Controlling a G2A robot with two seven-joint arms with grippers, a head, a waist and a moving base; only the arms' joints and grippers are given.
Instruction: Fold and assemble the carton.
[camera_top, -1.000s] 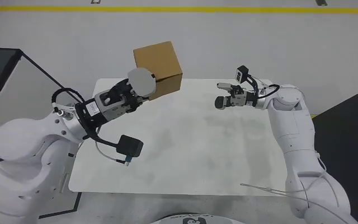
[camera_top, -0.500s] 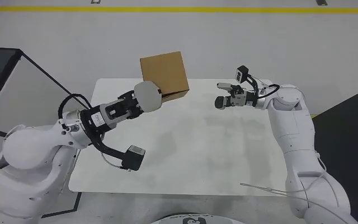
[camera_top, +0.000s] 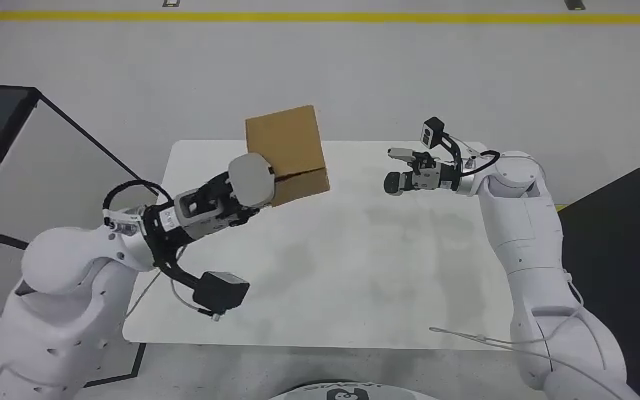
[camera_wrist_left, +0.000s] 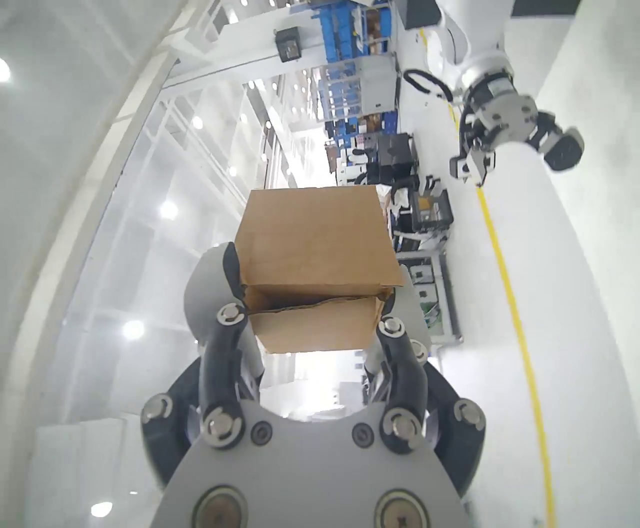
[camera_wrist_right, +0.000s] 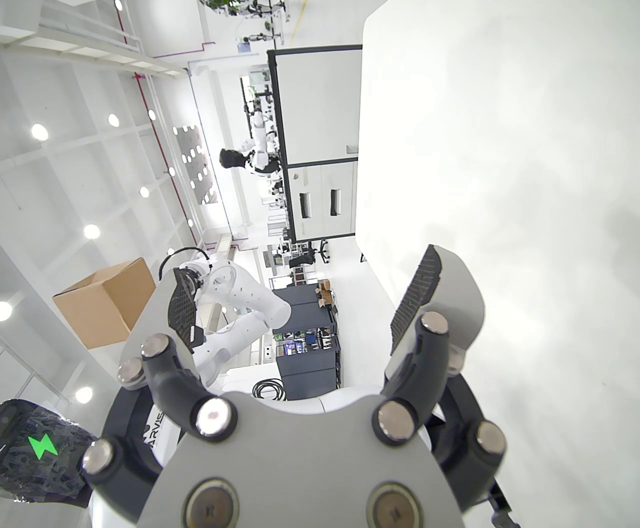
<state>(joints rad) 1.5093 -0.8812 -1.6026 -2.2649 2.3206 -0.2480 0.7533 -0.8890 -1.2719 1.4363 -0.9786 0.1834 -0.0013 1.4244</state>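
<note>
White table (camera_top: 330, 280) underneath, left arm stretched across it, left gripper (camera_wrist_left: 312, 300) pinching the carton (camera_wrist_left: 312, 240) by two opposite sides, lifted off the tabletop. The flap seam facing that wrist gapes slightly. Well apart, the right gripper (camera_wrist_right: 305, 290) faces the carton, fingers spread wide.

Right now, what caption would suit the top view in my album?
Left tool grips the brown carton near the table's far edge; right tool hangs open, apart.
</note>
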